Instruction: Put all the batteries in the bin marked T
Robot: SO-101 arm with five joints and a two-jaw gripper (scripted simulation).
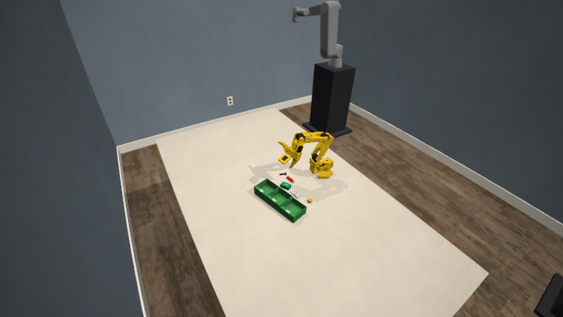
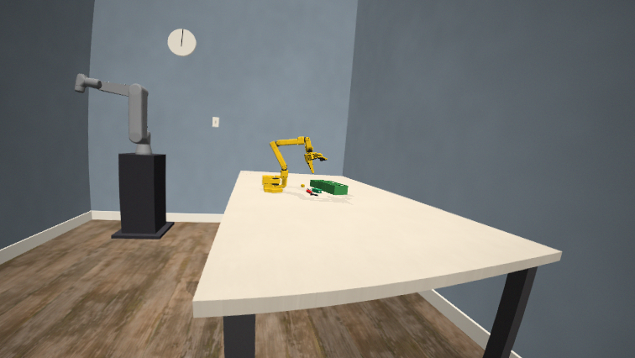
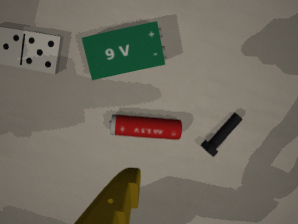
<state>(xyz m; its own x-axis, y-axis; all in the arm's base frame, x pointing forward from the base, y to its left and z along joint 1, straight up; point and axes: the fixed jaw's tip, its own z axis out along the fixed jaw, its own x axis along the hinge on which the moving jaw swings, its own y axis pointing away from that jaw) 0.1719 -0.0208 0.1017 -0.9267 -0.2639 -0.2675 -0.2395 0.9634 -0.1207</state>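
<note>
A red AA battery (image 1: pixel 290 178) (image 2: pixel 309 192) (image 3: pixel 147 127) lies on its side on the table. A green 9 V battery (image 1: pixel 285 185) (image 2: pixel 316 190) (image 3: pixel 124 50) lies flat between it and the green bins. The bins (image 1: pixel 275 206) (image 2: pixel 340 190) are three joined compartments in a row, standing on the table. Each has a small white label, too small to read, so I cannot tell which is T. No thing shows inside them. My gripper (image 1: pixel 285 154) (image 2: pixel 319 165) is wide open and empty, above the table near the red battery. One finger shows at the bottom of the wrist view.
A black bolt (image 1: pixel 282 173) (image 3: pixel 222 134) lies beside the red battery. A white domino (image 1: pixel 295 193) (image 3: pixel 42 49) lies beside the 9 V battery. A small yellow cube (image 1: pixel 309 200) (image 2: pixel 302 185) lies beyond the domino. A grey arm stands on a black pedestal off the table.
</note>
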